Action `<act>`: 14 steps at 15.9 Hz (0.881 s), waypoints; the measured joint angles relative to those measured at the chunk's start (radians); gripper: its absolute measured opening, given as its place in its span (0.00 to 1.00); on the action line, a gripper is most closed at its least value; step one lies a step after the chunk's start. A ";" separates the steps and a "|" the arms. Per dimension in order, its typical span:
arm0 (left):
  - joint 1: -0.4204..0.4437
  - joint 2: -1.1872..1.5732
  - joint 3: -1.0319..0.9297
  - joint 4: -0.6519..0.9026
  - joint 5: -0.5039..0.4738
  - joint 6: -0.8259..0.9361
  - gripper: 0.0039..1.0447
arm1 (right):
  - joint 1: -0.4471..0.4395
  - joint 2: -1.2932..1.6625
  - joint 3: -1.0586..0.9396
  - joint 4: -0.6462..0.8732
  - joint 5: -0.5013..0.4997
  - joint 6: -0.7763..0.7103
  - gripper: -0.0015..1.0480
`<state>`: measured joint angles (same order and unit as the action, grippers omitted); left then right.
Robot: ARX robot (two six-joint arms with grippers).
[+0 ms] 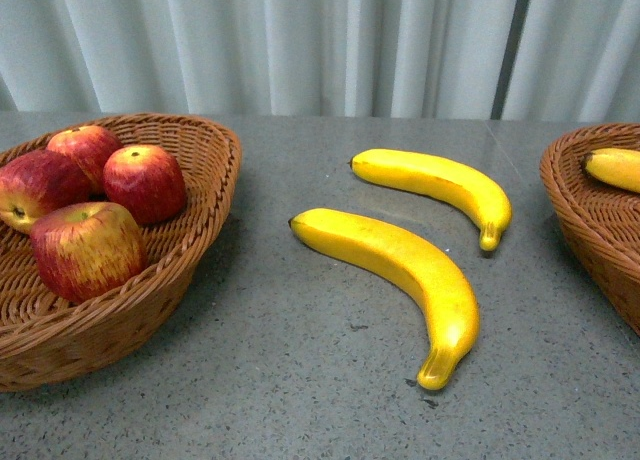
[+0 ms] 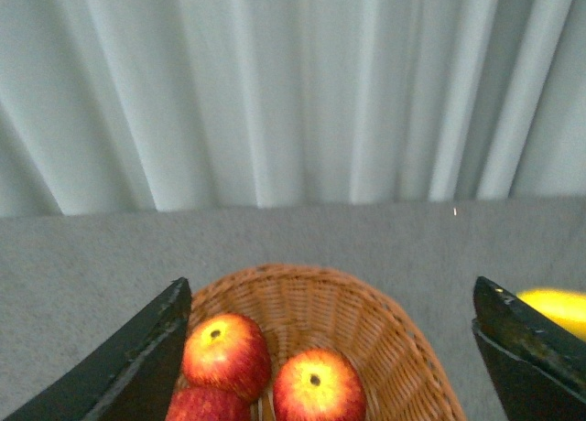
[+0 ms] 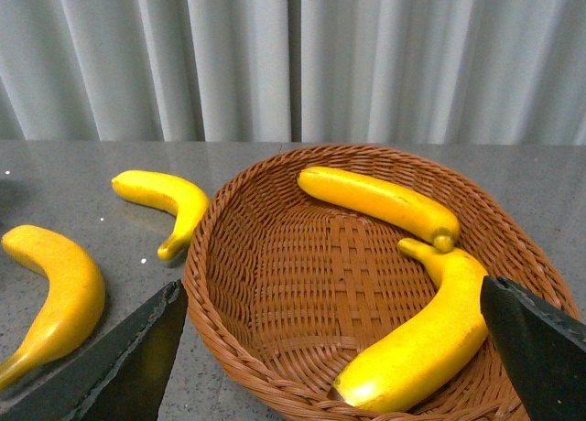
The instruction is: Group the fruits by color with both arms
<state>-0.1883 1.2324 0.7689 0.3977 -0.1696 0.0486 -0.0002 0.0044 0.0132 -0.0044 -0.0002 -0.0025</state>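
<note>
Grey table (image 1: 250, 390): 2 bananas (image 1: 400, 265) between 2 baskets (image 1: 230, 155).

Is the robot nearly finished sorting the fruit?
Over halfway. Done: four apples sit in the left basket, and two bananas lie in the right basket. In hand: nothing, the left tool and right tool are open and empty. Left: the near banana and far banana on the table.

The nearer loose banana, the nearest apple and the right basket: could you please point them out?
nearer loose banana (image 1: 405, 262), front view, middle of its body.
nearest apple (image 1: 88, 252), front view, its front face.
right basket (image 3: 343, 275), right wrist view, bare woven floor.
</note>
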 joint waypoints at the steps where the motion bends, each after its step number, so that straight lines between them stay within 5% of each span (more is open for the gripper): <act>1: 0.013 -0.053 -0.088 0.119 0.003 -0.020 0.74 | 0.000 0.000 0.000 0.000 0.000 0.000 0.94; 8: 0.095 -0.267 -0.463 0.272 0.077 -0.042 0.06 | 0.000 0.000 0.000 0.000 0.000 0.000 0.94; 14: 0.187 -0.465 -0.631 0.230 0.169 -0.046 0.01 | 0.000 0.000 0.000 0.001 0.000 0.000 0.94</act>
<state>-0.0010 0.7673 0.1375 0.6273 -0.0010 0.0029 -0.0002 0.0044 0.0132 -0.0036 -0.0002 -0.0025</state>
